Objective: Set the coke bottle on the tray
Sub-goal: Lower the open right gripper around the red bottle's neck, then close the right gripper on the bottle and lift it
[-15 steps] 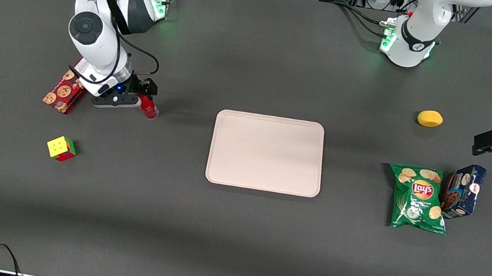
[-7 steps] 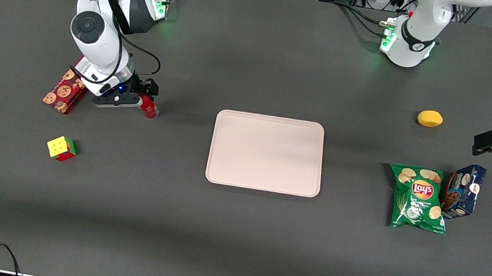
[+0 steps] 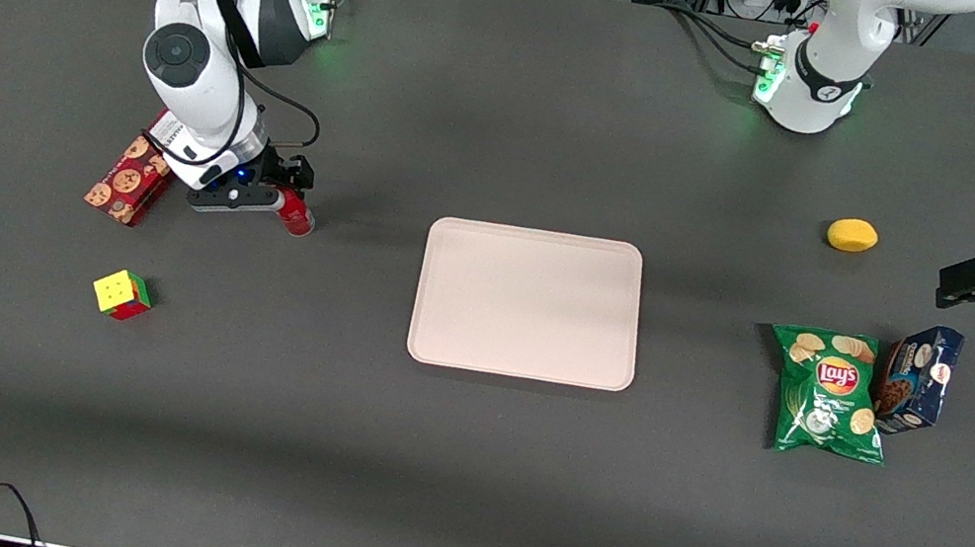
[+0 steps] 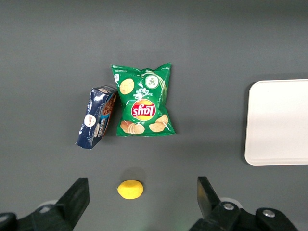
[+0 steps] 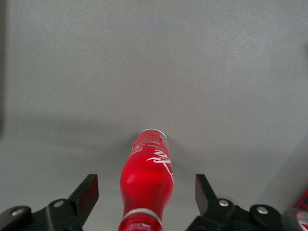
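The black two-finger gripper [image 5: 143,202] of the right arm hangs low over the small glossy red coke bottle [image 5: 147,175], its jaws spread wide, one finger on each side and neither touching. The bottle stands upright between them on the dark grey table cover [image 3: 414,461], its long axis running straight out from the wrist (cap end nearest the camera, base farthest). So a plain closing should catch its waist, I judge. In the front view the bottle [image 3: 295,216] stands toward the working arm's end, well apart from the large flat pale pink tray [image 3: 529,303].
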